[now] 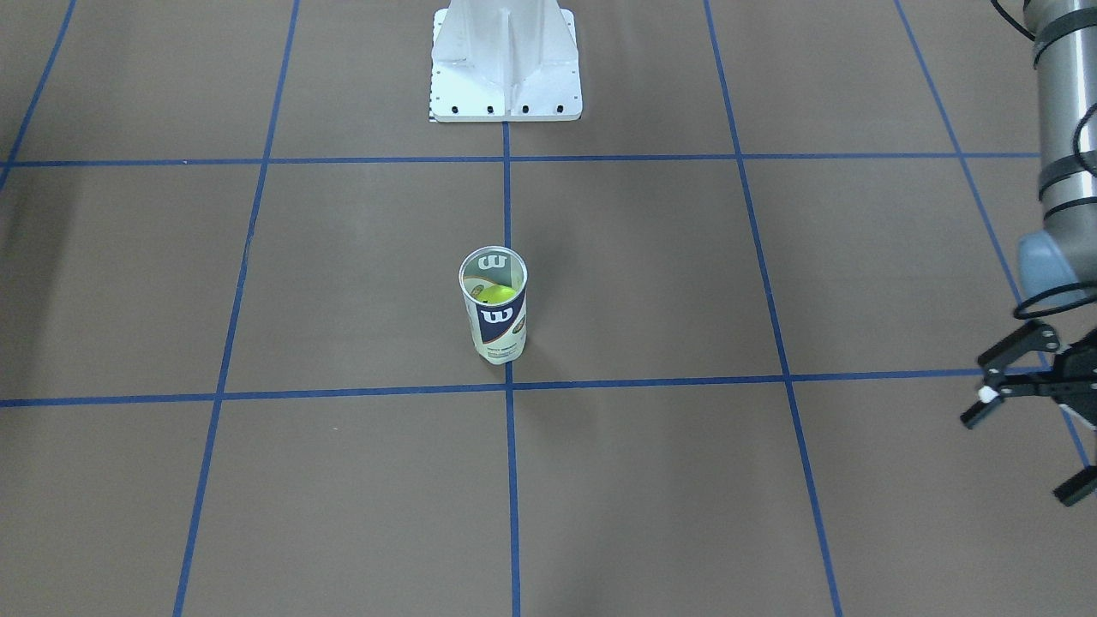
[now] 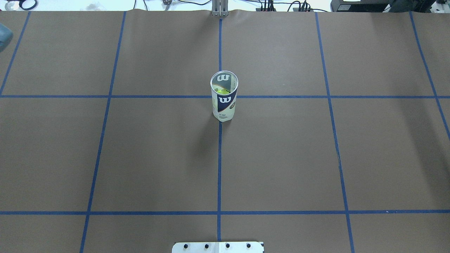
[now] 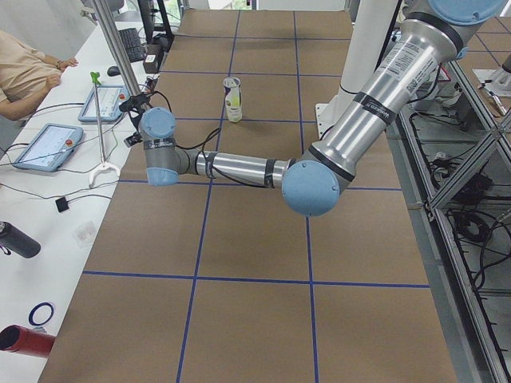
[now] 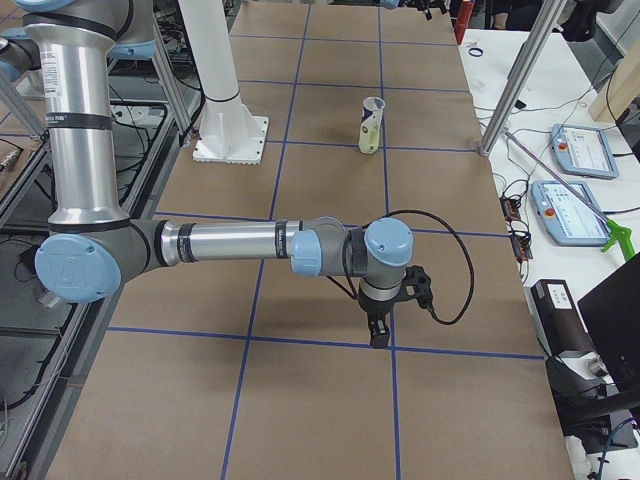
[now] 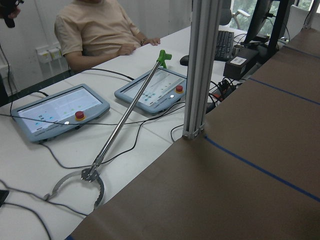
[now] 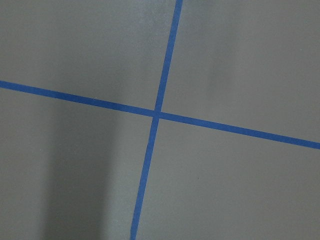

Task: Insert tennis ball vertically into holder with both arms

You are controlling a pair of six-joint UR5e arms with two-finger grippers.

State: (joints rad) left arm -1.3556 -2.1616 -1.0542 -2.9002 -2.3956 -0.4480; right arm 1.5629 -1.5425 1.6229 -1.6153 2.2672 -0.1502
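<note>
The holder [image 1: 494, 321] stands upright near the table's middle, on the centre tape line. It is a clear can with a navy-and-white "W" label, and it also shows in the overhead view [image 2: 224, 102]. A yellow-green tennis ball [image 1: 495, 294] sits inside it, seen through the open top [image 2: 222, 91]. My left gripper [image 1: 1022, 454] is open and empty, far out at the table's left end and well away from the holder. My right gripper [image 4: 380, 325] shows only in the exterior right view, low over the table and far from the holder; I cannot tell whether it is open or shut.
The white pedestal base [image 1: 506, 68] stands behind the holder at the robot's side. Past the table's left end are a metal post [image 5: 200, 70], two tablets [image 5: 150, 92], a reacher tool [image 5: 125, 120] and a seated operator [image 5: 95, 30].
</note>
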